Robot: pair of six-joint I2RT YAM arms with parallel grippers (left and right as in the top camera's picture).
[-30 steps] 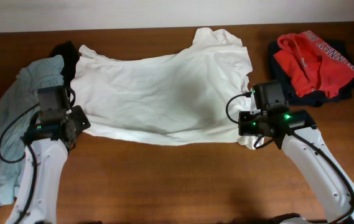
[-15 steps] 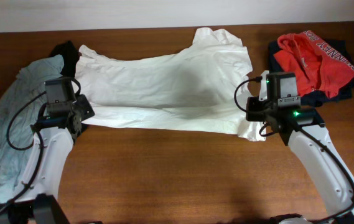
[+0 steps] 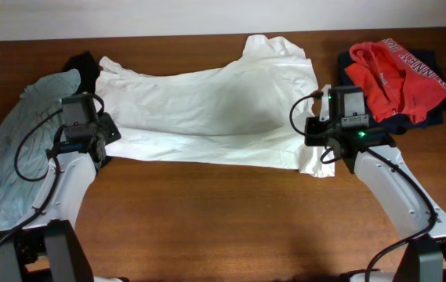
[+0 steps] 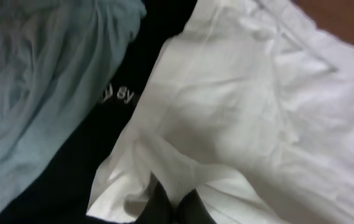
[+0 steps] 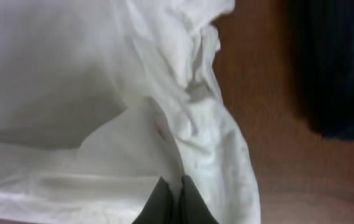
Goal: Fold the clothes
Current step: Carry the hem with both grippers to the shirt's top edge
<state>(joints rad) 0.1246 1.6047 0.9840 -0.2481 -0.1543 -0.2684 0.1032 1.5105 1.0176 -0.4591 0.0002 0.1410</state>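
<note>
A large white T-shirt [image 3: 207,110] lies spread across the table, its near hem lifted and doubled toward the back. My left gripper [image 3: 103,139] is shut on the shirt's left hem [image 4: 164,168]; black fingers [image 4: 192,208] pinch a white fold. At the shirt's right side my right gripper [image 3: 315,133] is shut on the white cloth [image 5: 183,155], with a sleeve bunched beside it. A pale grey-blue shirt [image 3: 11,157] lies at the far left and shows in the left wrist view [image 4: 33,93]. A black shirt [image 4: 102,124] with white lettering lies under it.
A red garment [image 3: 395,74] lies on dark folded clothes [image 3: 418,110] at the back right corner. Bare brown wood [image 3: 223,219] runs along the front of the table. A pale wall edges the back.
Both grippers have carried the shirt's near hem away from the front edge toward the back, folding the lower part over. The shirt now covers less of the table's front.
</note>
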